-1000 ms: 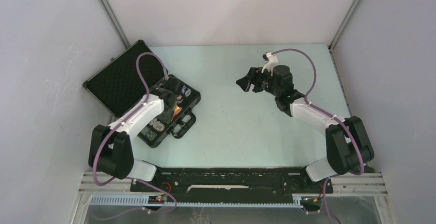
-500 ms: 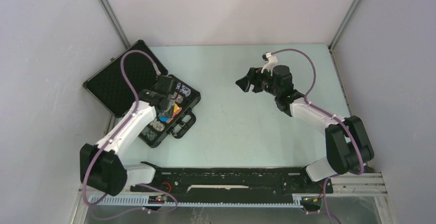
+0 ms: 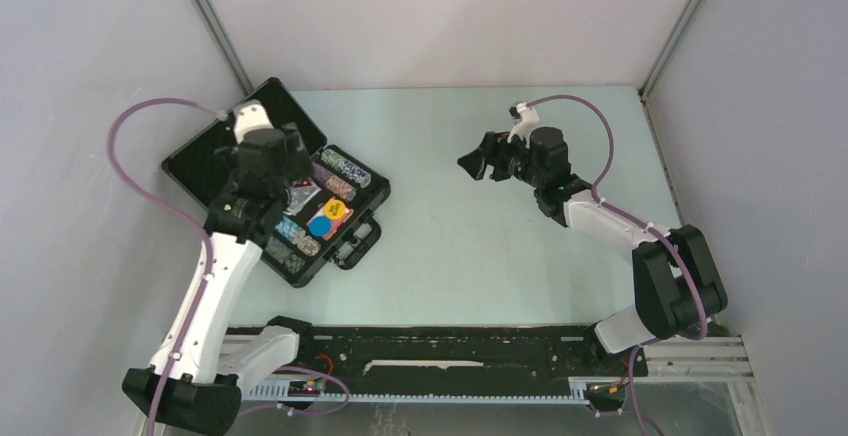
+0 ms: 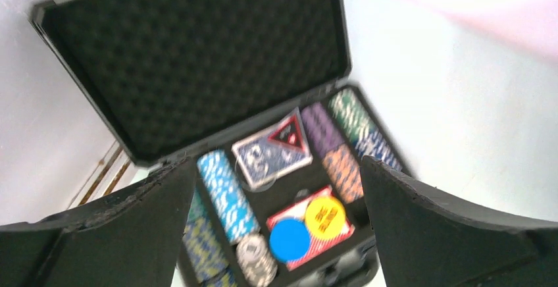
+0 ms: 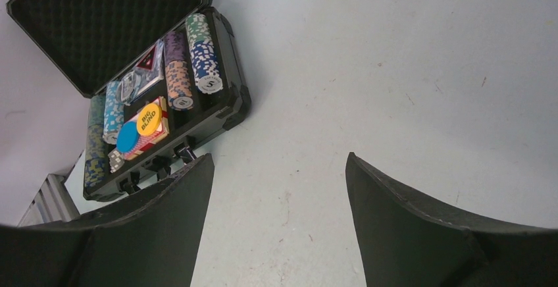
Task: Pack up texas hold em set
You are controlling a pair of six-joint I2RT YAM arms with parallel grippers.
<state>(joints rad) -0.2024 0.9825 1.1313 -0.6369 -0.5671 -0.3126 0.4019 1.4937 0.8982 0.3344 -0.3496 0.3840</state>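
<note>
Our left gripper [image 4: 276,163] has risen off the briefcase [image 5: 231,106] at frame left, jaws wide and empty; right gripper [image 5: 279,158] gapes idle; only the lid [image 4: 197,56] seems left to close.

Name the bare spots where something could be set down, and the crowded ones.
Bare table lies between the open case and the right claw, and along the back wall. Crowded: inside the case, packed with chip rows, card decks and discs.

Top cam looks down from above and behind my rig. Left wrist cam hangs near the briefcase [image 4: 197,70], at 12 o'clock. Right wrist sees it farther off, 10 o'clock. All three share it.
</note>
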